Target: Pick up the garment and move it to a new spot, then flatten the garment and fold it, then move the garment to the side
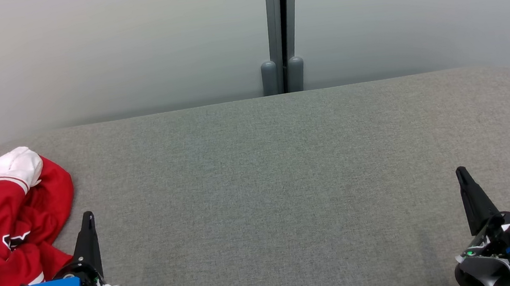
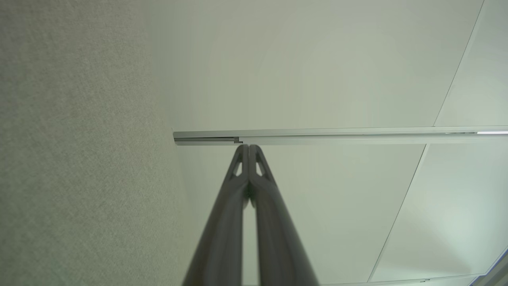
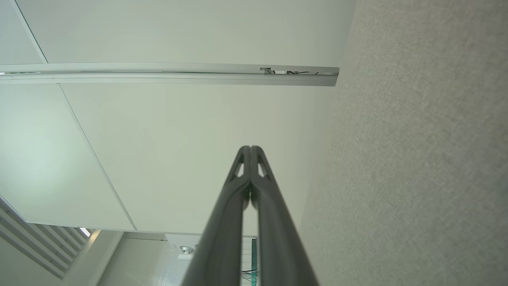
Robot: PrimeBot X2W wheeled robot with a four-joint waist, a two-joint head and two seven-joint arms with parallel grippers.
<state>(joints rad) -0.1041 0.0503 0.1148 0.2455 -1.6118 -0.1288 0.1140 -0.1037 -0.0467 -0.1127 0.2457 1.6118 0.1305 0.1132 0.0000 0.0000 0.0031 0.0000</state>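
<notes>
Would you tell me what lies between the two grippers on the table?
Bare grey table from left gripper to right gripper, in the head view.

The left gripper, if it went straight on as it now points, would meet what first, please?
Probably the pale wall panel near its metal rail, beyond the grey fabric table; the shut left gripper points past the red and white garment.
</notes>
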